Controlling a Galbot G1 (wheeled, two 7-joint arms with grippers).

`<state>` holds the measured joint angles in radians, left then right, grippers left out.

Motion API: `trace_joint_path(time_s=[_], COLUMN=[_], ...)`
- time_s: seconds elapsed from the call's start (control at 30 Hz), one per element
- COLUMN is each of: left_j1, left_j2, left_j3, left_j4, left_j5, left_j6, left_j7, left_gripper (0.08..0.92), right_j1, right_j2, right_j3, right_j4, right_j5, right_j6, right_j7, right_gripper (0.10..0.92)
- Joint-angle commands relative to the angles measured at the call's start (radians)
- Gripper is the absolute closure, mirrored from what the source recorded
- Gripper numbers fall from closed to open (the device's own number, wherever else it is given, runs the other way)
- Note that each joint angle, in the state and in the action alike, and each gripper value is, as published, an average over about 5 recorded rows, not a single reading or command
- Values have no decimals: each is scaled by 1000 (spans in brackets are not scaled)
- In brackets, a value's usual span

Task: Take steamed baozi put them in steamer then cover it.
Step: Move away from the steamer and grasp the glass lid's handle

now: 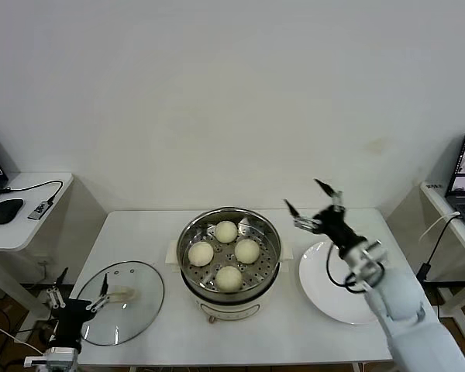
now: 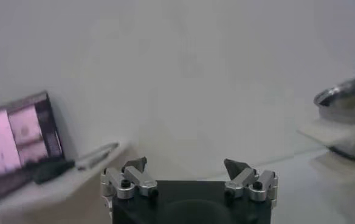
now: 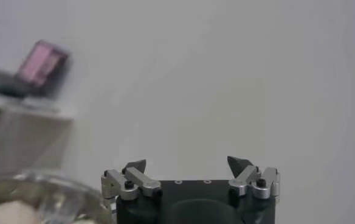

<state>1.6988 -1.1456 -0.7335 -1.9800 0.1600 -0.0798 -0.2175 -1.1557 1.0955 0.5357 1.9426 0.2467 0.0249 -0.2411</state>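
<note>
- The steamer (image 1: 229,260) stands at the centre of the white table (image 1: 139,229), a shiny steel pot on a cream-white base, uncovered.
- All four steamed baozi (image 1: 225,231) lie on the perforated tray inside the steamer: one toward the far side, one on the robot's left, one on the right, one toward the near side. They sit close together around the tray's middle.
- The glass lid (image 1: 124,311) lies flat on the table to the left of the steamer, apart from it, with its cream handle facing up.
- The white plate (image 1: 325,298) lies on the table to the right of the steamer, just beside its base; nothing rests on the visible part of it.
- The right gripper (image 1: 306,198) is raised above the table between the steamer's right rim and the plate. Its fingers are spread apart and hold nothing. The right wrist view confirms the gap between the fingertips (image 3: 188,165).
- The left gripper (image 1: 81,291) is raised at the table's near-left edge, beside the lid's left rim. Its fingers are apart and grip nothing; the left wrist view shows the same (image 2: 186,164).
- The steamer's rim (image 2: 348,97) shows at the edge of the left wrist view.
</note>
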Motion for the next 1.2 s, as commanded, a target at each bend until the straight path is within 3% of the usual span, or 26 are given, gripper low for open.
trace_joint_path(time_s=[0.03, 0.2, 0.57, 0.77, 1.2], left_j1=[202, 236, -27, -125, -218], left_j2=[-35, -65, -39, -21, 8], left_j3=[-160, -147, -44, 33, 108], left_j4=[23, 61, 279, 338, 404], left_j5=[903, 1052, 1163, 1180, 1166], left_j6=[-79, -91, -78, -55, -30], left_j7=[-96, -152, -148, -135, -96], left_gripper=[177, 177, 177, 177, 177], right_j1=[-323, -300, -322, -340, -358], right_j2=[271, 288, 288, 295, 300], right_j3=[349, 370, 402, 409, 421], right_j4=[20, -31, -74, -99, -94], right_j5=[-82, -78, -73, -77, -85], right_j6=[97, 93, 116, 132, 129], right_j7=[47, 127, 152, 150, 138], right_gripper=[203, 203, 203, 203, 203])
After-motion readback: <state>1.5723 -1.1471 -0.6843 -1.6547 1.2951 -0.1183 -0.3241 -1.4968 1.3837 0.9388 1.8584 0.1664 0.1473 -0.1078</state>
